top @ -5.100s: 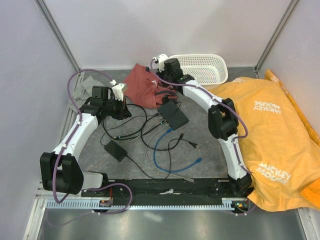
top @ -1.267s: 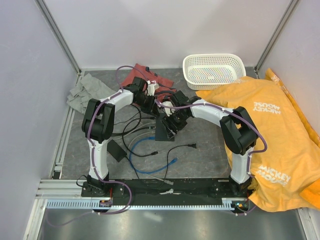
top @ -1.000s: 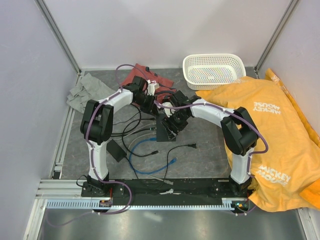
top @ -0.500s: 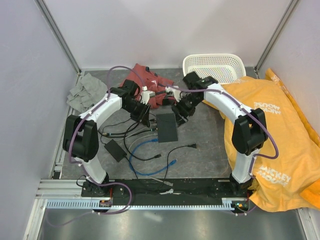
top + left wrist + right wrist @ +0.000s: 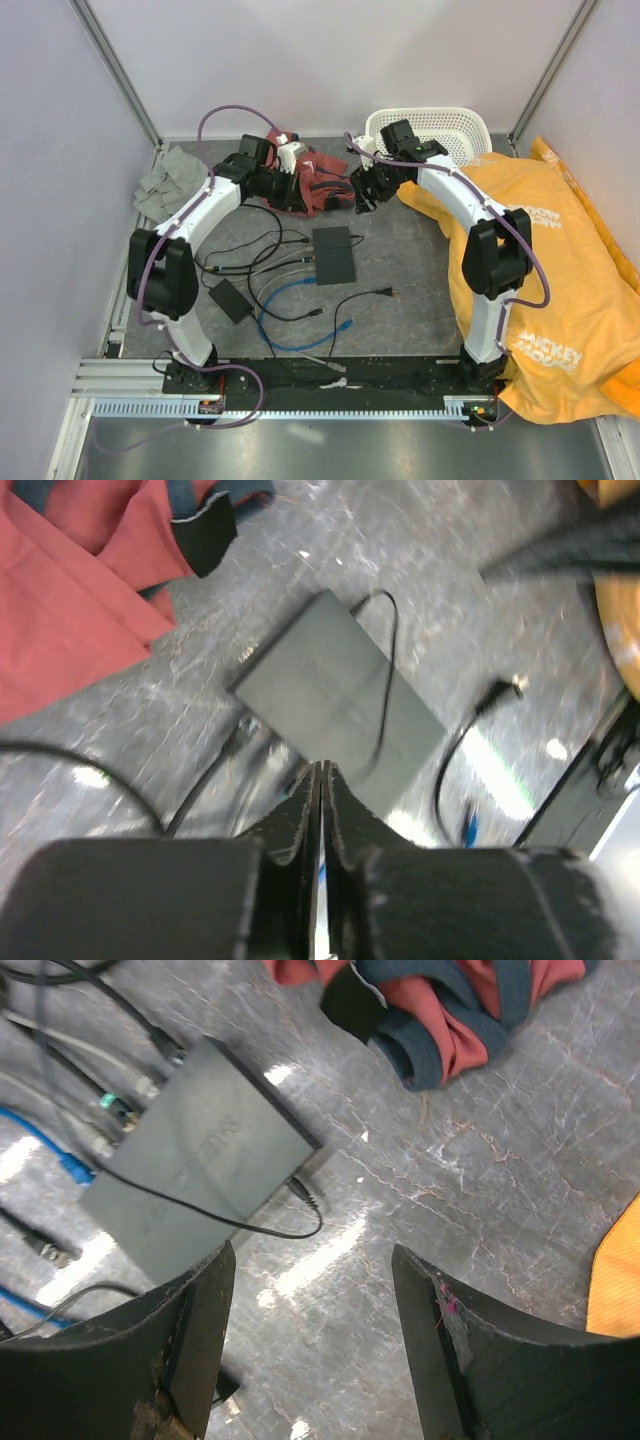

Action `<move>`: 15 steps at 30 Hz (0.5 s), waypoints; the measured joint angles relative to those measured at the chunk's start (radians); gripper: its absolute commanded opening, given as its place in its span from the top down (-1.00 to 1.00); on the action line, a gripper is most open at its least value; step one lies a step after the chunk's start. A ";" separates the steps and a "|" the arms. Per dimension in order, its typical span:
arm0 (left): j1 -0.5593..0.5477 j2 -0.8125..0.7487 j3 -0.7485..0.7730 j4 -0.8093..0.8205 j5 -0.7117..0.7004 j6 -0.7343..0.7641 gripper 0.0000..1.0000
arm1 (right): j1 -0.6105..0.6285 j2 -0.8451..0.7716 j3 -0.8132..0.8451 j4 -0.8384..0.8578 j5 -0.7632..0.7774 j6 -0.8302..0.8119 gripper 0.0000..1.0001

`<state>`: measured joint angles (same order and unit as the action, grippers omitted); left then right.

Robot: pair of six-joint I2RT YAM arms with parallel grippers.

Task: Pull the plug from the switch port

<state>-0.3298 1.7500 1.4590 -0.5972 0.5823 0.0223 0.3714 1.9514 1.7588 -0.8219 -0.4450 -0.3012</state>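
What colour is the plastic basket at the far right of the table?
White, with a perforated mesh pattern; the basket shows best in the top external view.

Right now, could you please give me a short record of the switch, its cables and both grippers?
switch: flat on the table, untouched
left gripper: shut, empty, above the switch
right gripper: open, empty, above the table beside the switch
black cable: draped across the switch top, plug at its edge
other cables: several meet one side
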 measured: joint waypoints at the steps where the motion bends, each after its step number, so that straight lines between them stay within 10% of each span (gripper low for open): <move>1: -0.004 0.030 0.000 0.027 0.000 -0.028 0.97 | 0.001 0.010 0.000 0.000 0.008 0.001 -0.42; 15: -0.066 0.251 -0.007 0.109 0.009 -0.179 0.97 | 0.000 0.102 -0.025 0.045 0.066 0.044 -0.22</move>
<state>-0.3954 2.0006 1.4521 -0.4877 0.5915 -0.1562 0.3710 2.0533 1.7336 -0.7765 -0.3790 -0.2573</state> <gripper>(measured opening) 0.022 0.628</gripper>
